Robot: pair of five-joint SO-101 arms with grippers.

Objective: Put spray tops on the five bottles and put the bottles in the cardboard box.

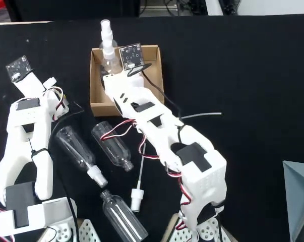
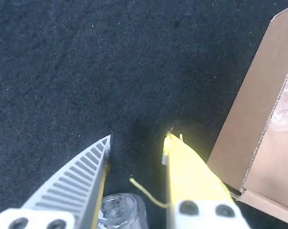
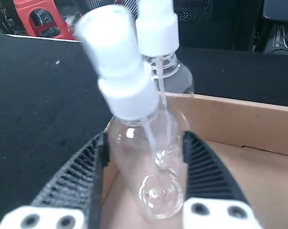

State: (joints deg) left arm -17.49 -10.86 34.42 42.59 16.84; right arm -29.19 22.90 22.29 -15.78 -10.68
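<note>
Was in the boxing step. Had right gripper [image 3: 144, 138] opening around a spray-topped bottle [image 3: 134, 157], which was tilted with its base inside the cardboard box [image 3: 239, 124], just beside a second topped bottle [image 3: 175, 76] by the far wall. Had left gripper [image 2: 136, 139] beside the box, fingers apart and gripping nothing, with a clear bottle end [image 2: 117, 210] between them near the palm.

Counted on the table:
- capped bottle [image 1: 73, 145]
- bare-necked bottle [image 1: 111, 143]
- another bare bottle [image 1: 122, 218]
- loose spray top [image 1: 137, 195]

Next, by judgement: needed to straighten, finish releasing and back out without tipping the neighbour, then cap a bare neck.
</note>
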